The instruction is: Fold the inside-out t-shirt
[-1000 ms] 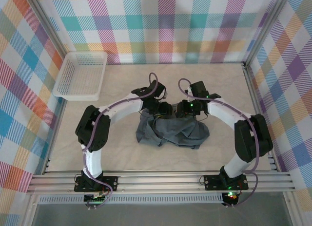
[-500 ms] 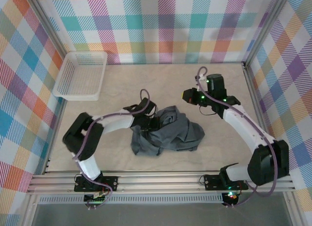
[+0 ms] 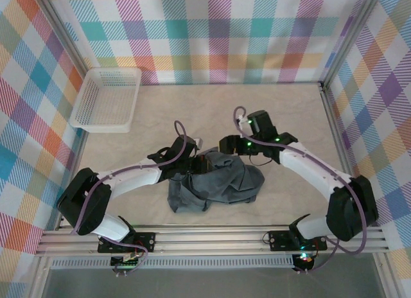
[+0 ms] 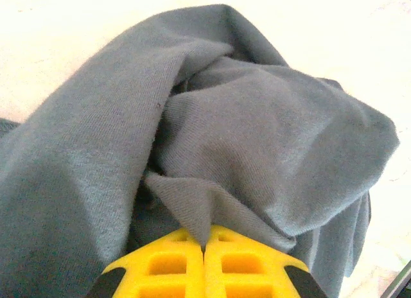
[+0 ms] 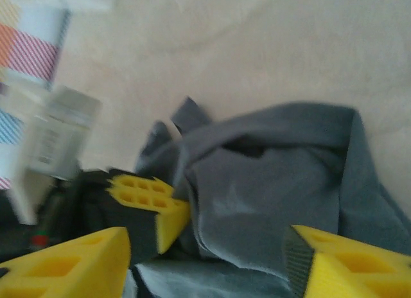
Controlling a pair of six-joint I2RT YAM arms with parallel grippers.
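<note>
Left wrist: left gripper (image 4: pixel 204 246) clamps a fold of the inside-out t-shirt (image 4: pixel 257 137) at 6 o'clock. Above it, right gripper (image 5: pixel 207 246) hangs spread apart.

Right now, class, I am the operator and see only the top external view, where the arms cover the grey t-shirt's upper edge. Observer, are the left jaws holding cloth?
Observer: Yes. In the left wrist view the left gripper has its jaws shut on a pinched fold of the t-shirt.
Operator: And the right jaws?
Observer: In the right wrist view the right gripper has its jaws wide open over the cloth, gripping nothing.
</note>
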